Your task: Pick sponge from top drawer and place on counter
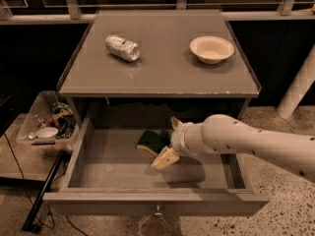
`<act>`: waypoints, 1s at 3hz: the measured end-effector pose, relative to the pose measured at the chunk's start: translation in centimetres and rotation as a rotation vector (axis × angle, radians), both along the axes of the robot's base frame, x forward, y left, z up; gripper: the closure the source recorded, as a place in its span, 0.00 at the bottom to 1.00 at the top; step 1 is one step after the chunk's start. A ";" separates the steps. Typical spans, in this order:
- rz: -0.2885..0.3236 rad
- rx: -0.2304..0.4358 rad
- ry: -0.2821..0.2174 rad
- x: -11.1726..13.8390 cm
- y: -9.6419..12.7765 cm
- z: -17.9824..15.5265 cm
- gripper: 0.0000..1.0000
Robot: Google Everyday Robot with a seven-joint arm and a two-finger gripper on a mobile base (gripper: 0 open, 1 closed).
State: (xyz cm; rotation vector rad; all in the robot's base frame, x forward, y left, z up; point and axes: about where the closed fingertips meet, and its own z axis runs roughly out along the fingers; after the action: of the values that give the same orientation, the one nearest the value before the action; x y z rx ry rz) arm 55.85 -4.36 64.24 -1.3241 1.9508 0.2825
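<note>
The sponge point(149, 140), dark green over pale yellow, lies on the floor of the open top drawer point(147, 204), near its back middle. My gripper point(169, 141) reaches in from the right on a white arm and is open. One pale fingertip point(165, 159) sits just in front of the sponge's right end and the other point(175, 122) behind it. The sponge's right end is at or between the fingers, and I cannot tell if they touch it. The grey counter point(167, 73) is above the drawer.
A crushed silver can point(123, 48) lies on the counter's left and a pale bowl point(211, 49) on its right. A clear bin of clutter point(48, 124) stands left of the cabinet. A white post point(298, 90) stands at the right.
</note>
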 end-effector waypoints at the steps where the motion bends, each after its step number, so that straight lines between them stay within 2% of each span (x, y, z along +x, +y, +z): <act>1: 0.000 -0.008 0.008 1.1 1.1 -1.8 0.00; 3: 0.010 -0.013 0.048 2.3 2.7 -4.5 0.00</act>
State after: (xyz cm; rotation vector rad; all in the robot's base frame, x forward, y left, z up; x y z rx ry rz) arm 58.14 -1.66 59.74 -1.3469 1.9895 0.3097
